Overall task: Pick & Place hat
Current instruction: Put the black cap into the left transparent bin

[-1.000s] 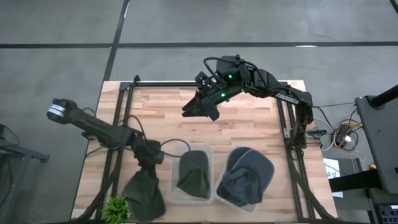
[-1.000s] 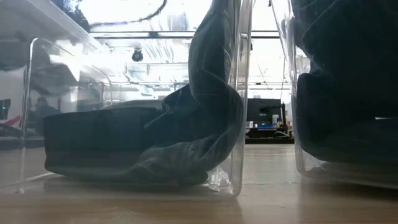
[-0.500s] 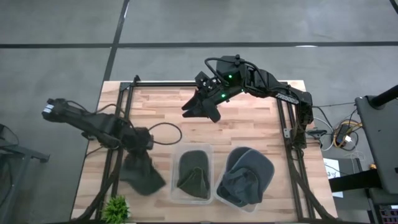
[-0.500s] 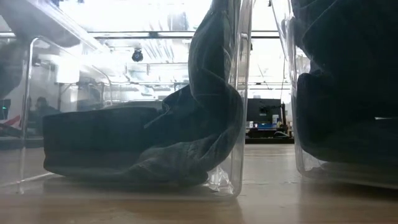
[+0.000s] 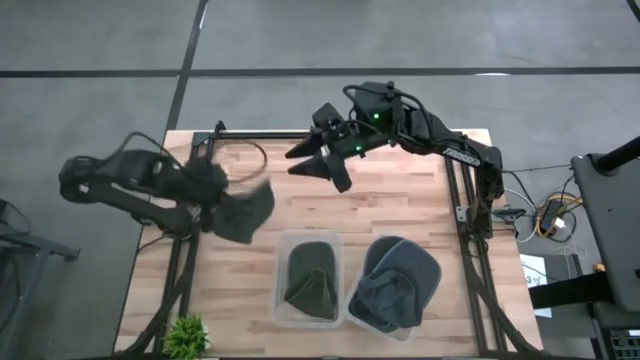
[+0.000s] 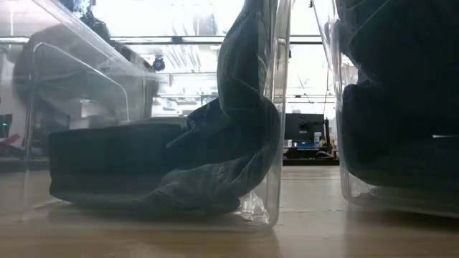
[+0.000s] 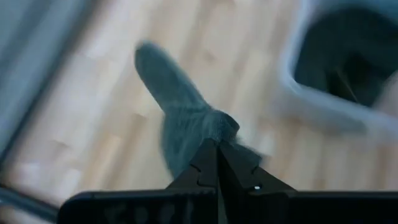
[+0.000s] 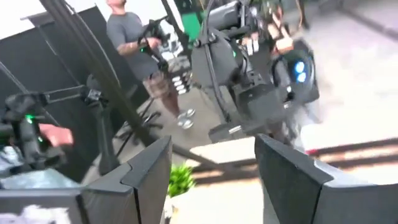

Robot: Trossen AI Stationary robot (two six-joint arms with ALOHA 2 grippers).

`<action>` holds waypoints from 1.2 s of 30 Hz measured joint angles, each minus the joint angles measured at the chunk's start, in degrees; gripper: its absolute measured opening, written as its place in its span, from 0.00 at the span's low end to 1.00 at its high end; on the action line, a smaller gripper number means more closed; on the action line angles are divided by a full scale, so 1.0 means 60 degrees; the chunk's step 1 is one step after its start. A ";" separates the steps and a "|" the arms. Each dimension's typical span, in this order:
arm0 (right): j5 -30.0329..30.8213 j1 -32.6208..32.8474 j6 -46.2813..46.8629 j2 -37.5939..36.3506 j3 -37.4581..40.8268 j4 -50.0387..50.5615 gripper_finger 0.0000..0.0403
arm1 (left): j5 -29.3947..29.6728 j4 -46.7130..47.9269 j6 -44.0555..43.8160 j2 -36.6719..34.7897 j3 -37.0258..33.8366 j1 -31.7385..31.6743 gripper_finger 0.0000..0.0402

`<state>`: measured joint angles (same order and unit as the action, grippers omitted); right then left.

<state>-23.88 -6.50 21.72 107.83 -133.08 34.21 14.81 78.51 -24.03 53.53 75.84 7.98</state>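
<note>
My left gripper [image 5: 216, 187] is over the table's left side, shut on a dark grey hat [image 5: 245, 210] that shows blurred in the air. In the left wrist view the hat [image 7: 180, 106] stretches away from the shut fingertips [image 7: 217, 148]. My right gripper [image 5: 318, 160] hovers open above the far middle of the table and touches nothing; its fingers [image 8: 143, 168] stand about half open. A clear bin [image 5: 282, 300] holds another dark hat [image 5: 312, 280]. The clear bin to its right [image 5: 352, 305] holds more dark hats [image 5: 398, 282]. My left gripper pinches the hat between its two shut fingers at a bunched bit of the cloth [image 7: 214, 132]; how many layers, I cannot tell. The hat is lifted clear of the table and trails off the fingertips toward the table's right.
A small green plant [image 5: 185, 335] stands at the near left corner. The two bins sit side by side at the near edge; the low view shows their walls [image 6: 276, 107] and the hats inside. Bare wood lies between the bins and my right gripper. A person [image 8: 134, 43] stands beyond the table.
My left gripper has risen from beside the plant at the near left corner and swung toward the far edge, staying shut on the hat. The hat has come up clear of the table and swings with it. My right gripper has shifted slightly toward the far edge.
</note>
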 joint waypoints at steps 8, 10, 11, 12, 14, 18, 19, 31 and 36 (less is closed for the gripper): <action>0.0649 -0.0379 -0.0411 -0.0012 0.0005 -0.0519 0.56 | 0.2341 -0.0033 0.0152 -0.0064 0.2787 -0.0681 0.00; 0.0704 -0.0523 -0.0487 0.0002 0.0141 -0.0534 0.56 | 0.2346 -0.0191 0.0285 -0.0022 0.3446 -0.0735 0.00; 0.0726 -0.0580 -0.0548 0.0004 0.0263 -0.0574 0.56 | 0.2369 -0.0195 0.0319 0.0004 0.3722 -0.0735 0.00; 0.0763 -0.0641 -0.0603 0.0004 0.0405 -0.0583 0.56 | 0.2408 -0.0191 0.0350 0.0051 0.3965 -0.0732 0.00; 0.0819 -0.0774 -0.0620 0.0004 0.0696 -0.0576 0.56 | 0.2614 -0.0210 0.0460 0.0159 0.4370 -0.0732 0.00; 0.1672 -0.0990 -0.0648 0.0007 0.1380 -0.0648 0.56 | 0.2720 -0.0382 0.0674 0.0374 0.5109 -0.0732 0.00; 0.1842 -0.1032 -0.0655 0.0005 0.1606 -0.0825 0.56 | 0.2727 -0.0515 0.0779 0.0433 0.5265 -0.0732 0.00; 0.0444 -0.1642 0.2146 0.0022 0.4878 -0.5823 0.69 | 0.2661 -0.1260 0.1853 0.1228 0.6604 -0.0732 0.00; 0.0517 -0.1621 0.2721 0.0022 0.5711 -0.7920 0.74 | 0.2648 -0.1262 0.1905 0.1354 0.6621 -0.0732 0.00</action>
<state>-20.78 -16.23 38.05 107.96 -98.81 -13.31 30.70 70.94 -12.60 61.65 115.57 3.60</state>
